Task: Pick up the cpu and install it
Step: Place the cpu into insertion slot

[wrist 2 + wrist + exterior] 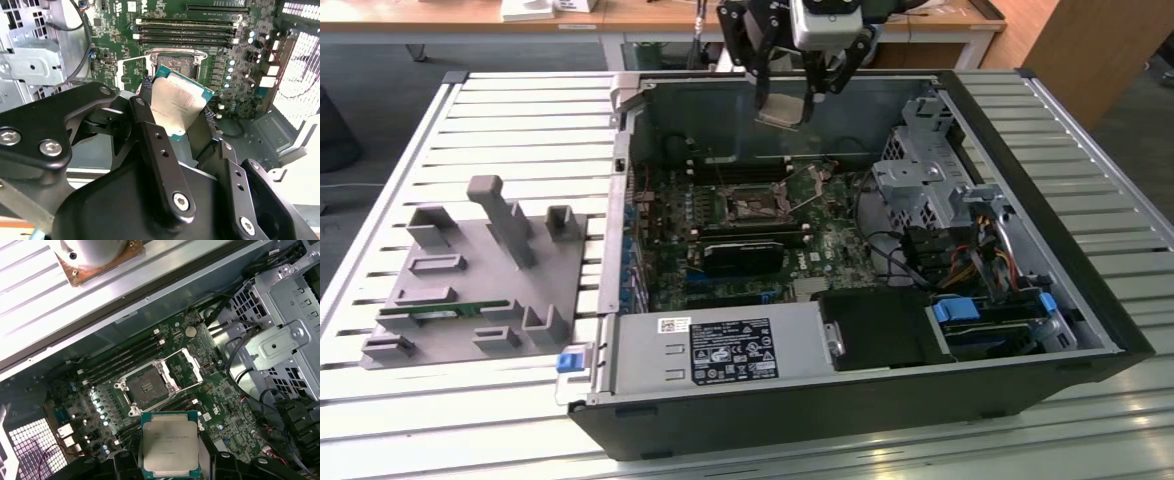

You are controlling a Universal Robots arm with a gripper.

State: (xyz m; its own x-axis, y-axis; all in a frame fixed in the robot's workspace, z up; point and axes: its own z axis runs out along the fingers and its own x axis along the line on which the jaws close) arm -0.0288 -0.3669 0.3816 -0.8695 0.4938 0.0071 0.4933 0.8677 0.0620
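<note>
The cpu (783, 108) is a flat square chip with a silver top and a pale green edge. My gripper (785, 98) is shut on it by two opposite edges and holds it in the air above the far part of the open computer case. In both wrist views the cpu (177, 105) (170, 445) sits between the black fingers (150, 135) (125, 462). The motherboard socket (754, 207) (172, 62) (146, 387) lies below it, apart from the chip, with its metal load frame (182, 367) swung open and nothing in it.
A metal drive cage (934, 170) (280, 340) and cables stand at the exterior view's right of the socket. The power supply (720, 350) fills the case's near side. A grey fixture tray (467, 280) with a green memory stick (447, 313) lies on the slatted table at the left.
</note>
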